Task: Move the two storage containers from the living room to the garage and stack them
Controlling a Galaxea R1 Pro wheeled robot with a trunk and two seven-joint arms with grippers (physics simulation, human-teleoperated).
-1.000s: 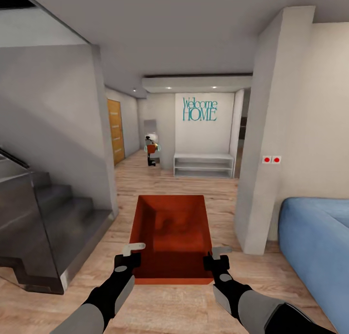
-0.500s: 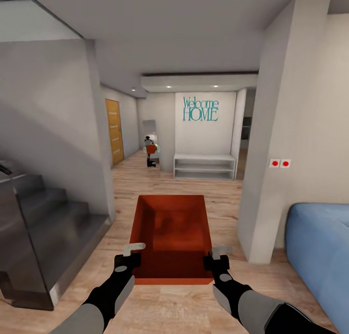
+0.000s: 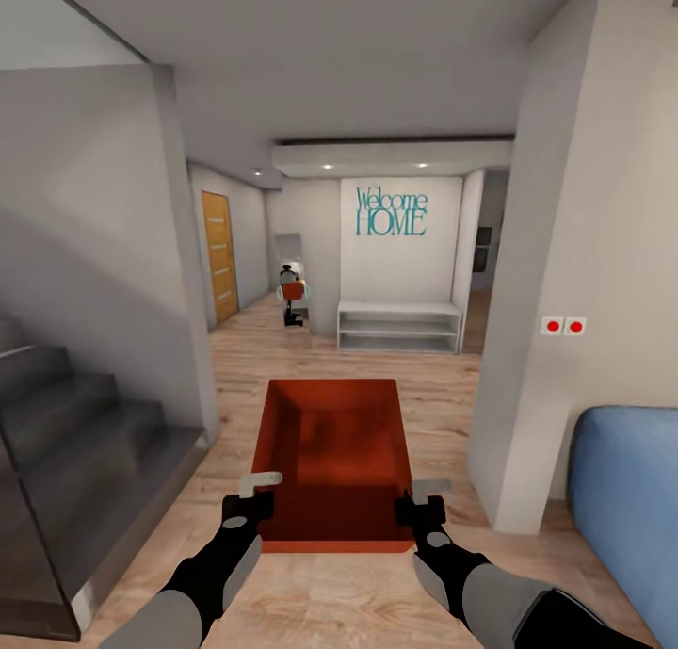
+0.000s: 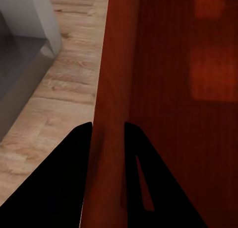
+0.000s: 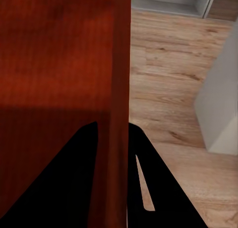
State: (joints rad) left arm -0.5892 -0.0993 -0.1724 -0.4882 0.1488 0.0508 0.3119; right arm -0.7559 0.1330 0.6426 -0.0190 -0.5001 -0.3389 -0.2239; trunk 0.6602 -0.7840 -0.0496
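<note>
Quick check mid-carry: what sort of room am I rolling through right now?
Looks like a home's entry hallway, not the garage: wood plank floor, a "Welcome HOME" wall sign over a white shoe bench, stairs at the left. Both pincers grip the orange bin.

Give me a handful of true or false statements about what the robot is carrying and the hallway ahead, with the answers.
1. Both grippers clamp the side walls of the storage container: the left gripper one wall, the right gripper the other. True.
2. The container is full of books. False: it is empty.
3. A blue sofa sits on the robot's right. True.
4. The floor under the robot is grey concrete. False: it is light wood plank.
5. The wall ahead reads "Welcome HOME". True.
6. Stairs rise on the robot's right. False: they are on its left.
</note>
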